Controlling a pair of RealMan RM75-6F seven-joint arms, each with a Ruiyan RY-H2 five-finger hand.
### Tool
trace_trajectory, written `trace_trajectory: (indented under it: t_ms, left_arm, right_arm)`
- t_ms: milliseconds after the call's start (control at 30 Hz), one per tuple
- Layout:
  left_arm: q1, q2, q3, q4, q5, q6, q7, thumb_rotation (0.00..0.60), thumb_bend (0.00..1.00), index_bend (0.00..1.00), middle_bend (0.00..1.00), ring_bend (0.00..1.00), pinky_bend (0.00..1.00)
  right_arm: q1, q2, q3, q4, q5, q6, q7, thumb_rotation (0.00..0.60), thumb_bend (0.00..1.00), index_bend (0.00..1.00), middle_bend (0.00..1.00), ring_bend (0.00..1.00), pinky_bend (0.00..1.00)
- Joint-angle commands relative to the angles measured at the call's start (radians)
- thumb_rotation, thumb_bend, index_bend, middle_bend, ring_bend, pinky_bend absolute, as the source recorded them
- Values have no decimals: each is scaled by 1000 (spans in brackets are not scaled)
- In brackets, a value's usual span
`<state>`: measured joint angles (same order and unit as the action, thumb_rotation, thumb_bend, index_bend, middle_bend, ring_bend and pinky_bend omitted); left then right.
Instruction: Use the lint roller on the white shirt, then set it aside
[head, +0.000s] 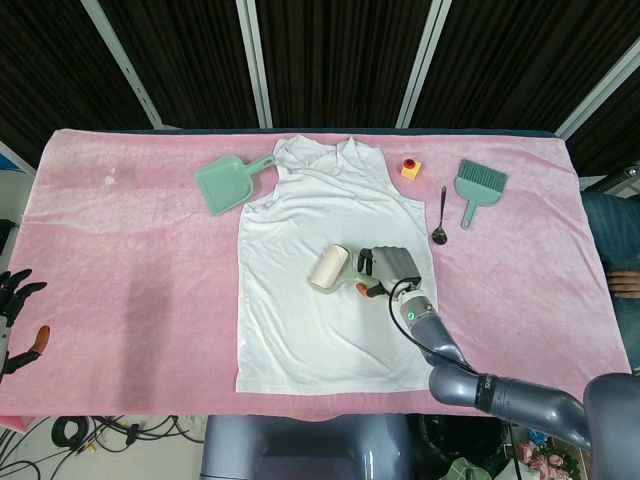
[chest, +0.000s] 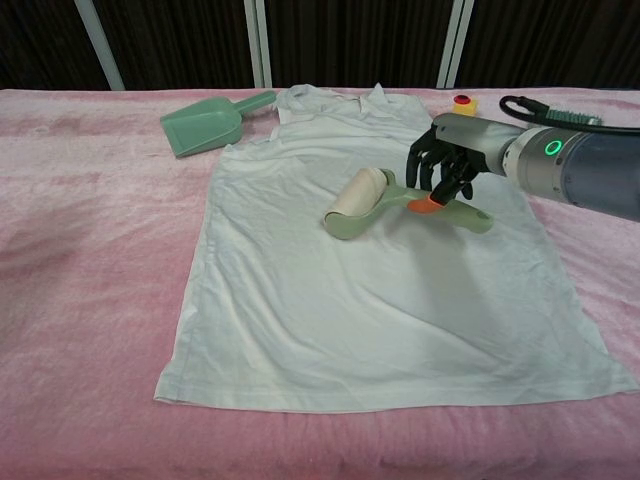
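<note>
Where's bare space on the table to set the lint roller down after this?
Widest bare patch: pink cloth left of the white shirt, below the dustpan. Another lies right of the shirt, below the spoon and brush. The top right is crowded. The right hand holds the lint roller.
</note>
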<state>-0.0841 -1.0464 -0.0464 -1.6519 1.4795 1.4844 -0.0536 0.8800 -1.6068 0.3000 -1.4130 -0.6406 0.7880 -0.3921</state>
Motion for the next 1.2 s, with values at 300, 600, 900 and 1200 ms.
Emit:
trace_trajectory:
  t_ms: [300,600,900,1200]
  left_arm:
    - [1,0,2,6,5,1,-9,600,413,198,85,0,14]
    - [1,1,2,7,6,-1,-13,600,413,198,85,0,14]
    - [1,2,2,8,7,-1,-16,600,413,198,85,0,14]
    - [1,4,0,4,3,-1,-14,600,413,198,85,0,14]
  right_arm:
    - [82,-86,5,85,62,-20,-17,600,659,756,670,705,644]
    - [125,-121,11,115,83,-14,-31,600,668,757,671,706,645]
    - [119,-72,-30,55,121,20,-77,600,675,757,671,706,644]
    - [82,52,-92,-89,140,74,-129,600,675,757,671,706,644]
